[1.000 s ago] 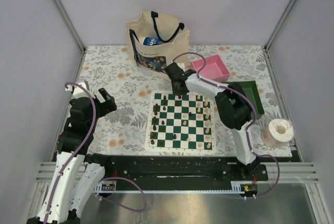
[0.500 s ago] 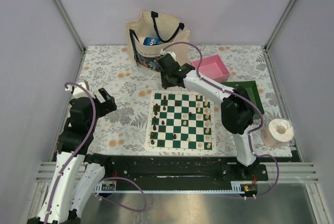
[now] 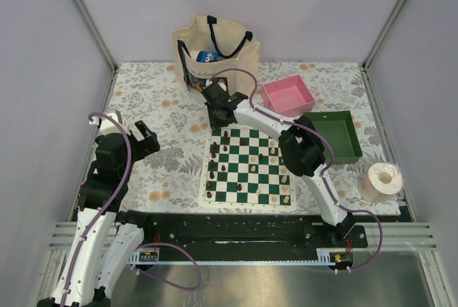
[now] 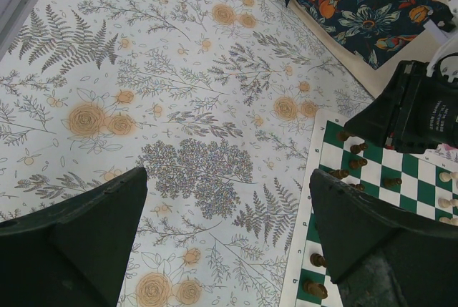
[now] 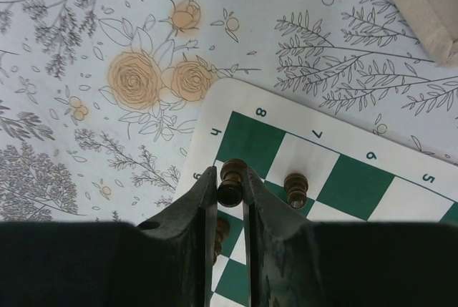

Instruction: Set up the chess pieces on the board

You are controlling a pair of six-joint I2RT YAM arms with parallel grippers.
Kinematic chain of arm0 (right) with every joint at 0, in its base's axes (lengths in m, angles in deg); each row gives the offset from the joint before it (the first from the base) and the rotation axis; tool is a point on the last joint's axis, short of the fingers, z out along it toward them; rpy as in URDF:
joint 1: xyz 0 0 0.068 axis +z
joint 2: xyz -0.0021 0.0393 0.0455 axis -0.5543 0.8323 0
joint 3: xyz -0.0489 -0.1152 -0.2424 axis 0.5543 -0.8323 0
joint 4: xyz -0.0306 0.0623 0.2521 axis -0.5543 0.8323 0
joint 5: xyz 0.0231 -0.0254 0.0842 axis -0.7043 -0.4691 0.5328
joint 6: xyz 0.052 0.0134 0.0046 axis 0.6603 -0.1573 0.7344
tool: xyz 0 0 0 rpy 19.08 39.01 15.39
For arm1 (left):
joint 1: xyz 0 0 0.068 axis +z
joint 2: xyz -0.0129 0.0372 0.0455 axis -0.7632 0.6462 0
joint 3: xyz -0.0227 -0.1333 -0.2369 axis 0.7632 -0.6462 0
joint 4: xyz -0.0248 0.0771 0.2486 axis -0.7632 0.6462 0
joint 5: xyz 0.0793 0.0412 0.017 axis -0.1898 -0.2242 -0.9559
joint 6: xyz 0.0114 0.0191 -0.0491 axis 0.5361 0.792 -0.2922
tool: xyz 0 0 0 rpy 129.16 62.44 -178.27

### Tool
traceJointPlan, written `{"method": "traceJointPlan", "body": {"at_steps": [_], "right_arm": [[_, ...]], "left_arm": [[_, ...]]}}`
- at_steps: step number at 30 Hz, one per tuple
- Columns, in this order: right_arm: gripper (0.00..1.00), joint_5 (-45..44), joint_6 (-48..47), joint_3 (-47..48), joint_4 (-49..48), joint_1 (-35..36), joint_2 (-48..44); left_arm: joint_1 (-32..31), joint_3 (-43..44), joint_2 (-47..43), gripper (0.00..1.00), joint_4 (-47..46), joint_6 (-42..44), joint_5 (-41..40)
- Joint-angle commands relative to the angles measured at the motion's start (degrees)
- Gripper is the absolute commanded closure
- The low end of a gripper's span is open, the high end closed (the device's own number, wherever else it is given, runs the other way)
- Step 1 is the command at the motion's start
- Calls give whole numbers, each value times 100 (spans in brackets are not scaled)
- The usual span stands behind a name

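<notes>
Dark piece [image 5: 230, 178] — pinched by right fingers [image 5: 266, 214].

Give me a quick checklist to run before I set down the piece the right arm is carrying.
1. Grip: right gripper is shut on a dark piece, which sits upright in the grip: ok.
2. Target free: the green corner square of the board, near the held piece, is bare: ok.
3. Clearance from neighbours: another dark piece stands close beside the gripper: cannot tell.
4. Height of the held piece above the board: cannot tell.
5. Other arm out of the way: left gripper is open, off the board, over the tablecloth: ok.
</notes>
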Motion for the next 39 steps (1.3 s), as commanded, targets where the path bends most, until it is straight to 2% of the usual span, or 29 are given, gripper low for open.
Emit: {"method": "traceJointPlan", "body": {"at_steps": [1,39], "right_arm": [[81,35,72,240,70,47,44],[73,-326,10,530,35,29,581]], "left_arm": [[36,-8,-37,1,-336,-18,99],[88,-26,-54,1,-362,-27,161]]}}
